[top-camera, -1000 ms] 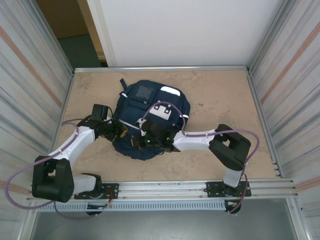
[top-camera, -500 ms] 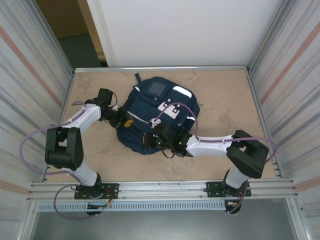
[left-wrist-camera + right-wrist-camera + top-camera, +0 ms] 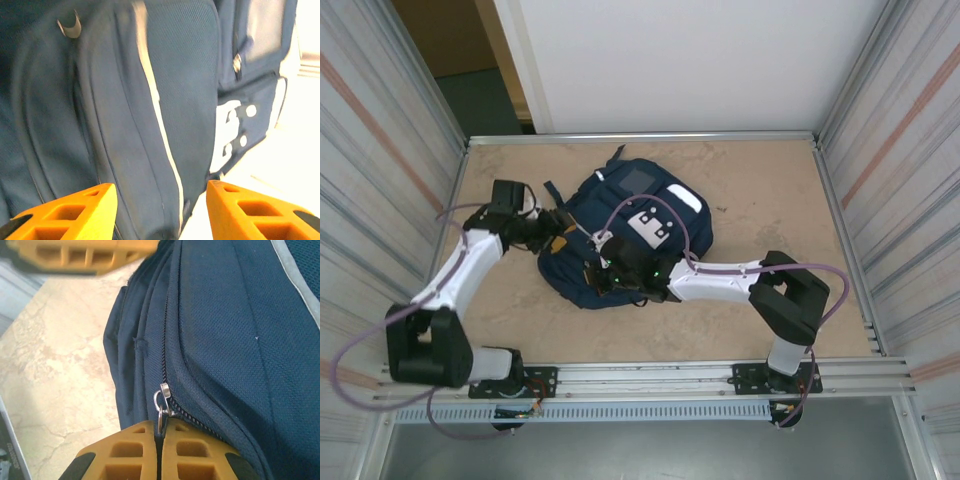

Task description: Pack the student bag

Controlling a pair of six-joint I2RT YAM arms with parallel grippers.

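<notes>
The student bag (image 3: pixel 635 225), a navy backpack with white patches and a grey square patch, lies flat mid-table. My left gripper (image 3: pixel 561 233) hovers at its left edge, open. In the left wrist view the orange fingers (image 3: pixel 95 205) stand apart, with the bag's striped side panel (image 3: pixel 150 100) just beyond them and nothing clamped. My right gripper (image 3: pixel 608 274) rests on the bag's near left side. It is shut on the metal zipper pull (image 3: pixel 161 410) of a side zipper (image 3: pixel 167 350), which looks closed above the slider.
The beige tabletop (image 3: pixel 760 210) is fenced by metal rails and corrugated walls on both sides. Purple cables loop from both arms, one arching over the bag's white patch (image 3: pixel 655 225). The left gripper's orange finger (image 3: pixel 80 255) crosses the top of the right wrist view.
My left gripper has opened and let go of the bag's left edge, rising slightly. The bag has turned slightly with the right gripper, which stays shut on the zipper pull.
</notes>
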